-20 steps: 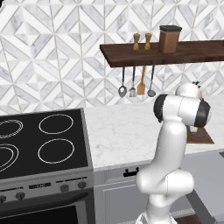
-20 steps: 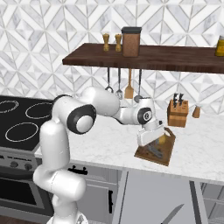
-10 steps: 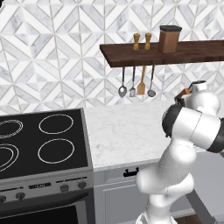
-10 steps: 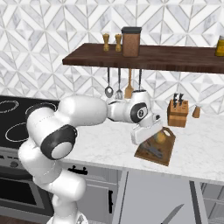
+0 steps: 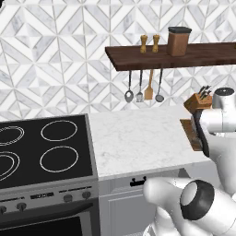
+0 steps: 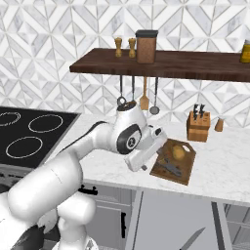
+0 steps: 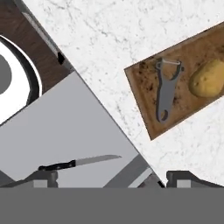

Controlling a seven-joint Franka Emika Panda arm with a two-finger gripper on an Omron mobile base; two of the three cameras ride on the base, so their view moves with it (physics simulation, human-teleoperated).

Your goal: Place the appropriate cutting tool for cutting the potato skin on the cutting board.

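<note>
The hand (image 7: 106,177) sat just off the counter's front edge, its 2 fingertips spread wide with nothing between them. In the hand view a grey peeler (image 7: 165,89) already lay flat on the board (image 7: 146,98), with the potato (image 7: 209,78) just beside it on the same board. I judged the placing step done: the right tool for the skin was on the board, released, and the arm was clear of it. Any next move would call only for backing the arm off without brushing the board.

Nearest, on the floor below the counter's edge, lay a knife (image 7: 78,162) with a dark handle; it also showed in the right base view (image 6: 191,239). It looked like a stray, and not what potato skin needs.

The counter (image 5: 138,138) was white marble. The board (image 6: 173,162) sat near its front edge, angled, with the potato (image 6: 178,153) toward its back. Behind it stood a knife block (image 6: 197,126) and a small tan shaker (image 6: 219,125). To the left was a black stove (image 5: 41,150) with 4 rings. Farthest back, a dark shelf (image 6: 195,66) carried 2 small mills (image 6: 124,47) and a brown canister (image 6: 146,46), with utensils (image 6: 144,95) hanging under it against the patterned tile wall (image 5: 55,55).
</note>
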